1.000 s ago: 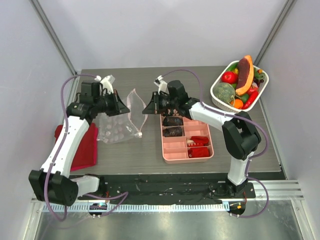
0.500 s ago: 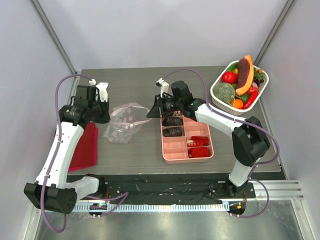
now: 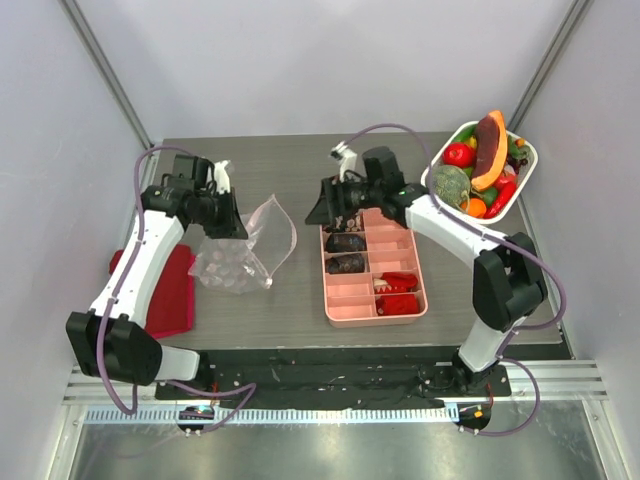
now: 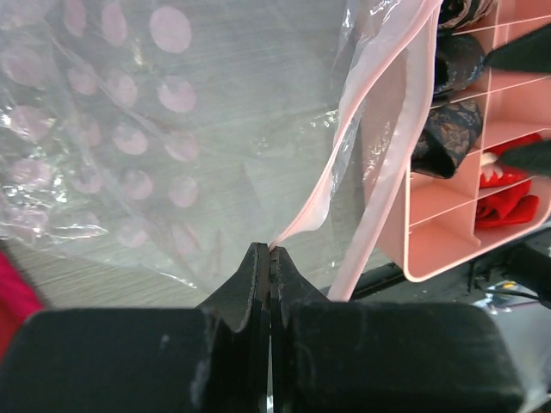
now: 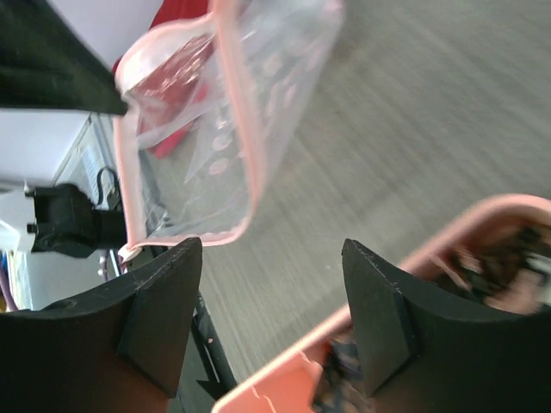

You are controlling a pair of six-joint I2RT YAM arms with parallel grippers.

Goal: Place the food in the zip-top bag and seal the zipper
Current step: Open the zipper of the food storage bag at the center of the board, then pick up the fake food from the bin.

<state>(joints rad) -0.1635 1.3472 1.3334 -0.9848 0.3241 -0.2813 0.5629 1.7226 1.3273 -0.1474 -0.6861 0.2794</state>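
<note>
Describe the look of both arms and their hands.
The left arm and right arm have white shells with black joints. A thin purple cable loops along each. The left hand and right hand each have two matte black, blocky fingers.

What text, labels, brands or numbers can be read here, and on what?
None legible.
The zip-top bag bears only pale dots; the pink tray and white basket show no print.
Any markings on the black base plate are too small to read.
</note>
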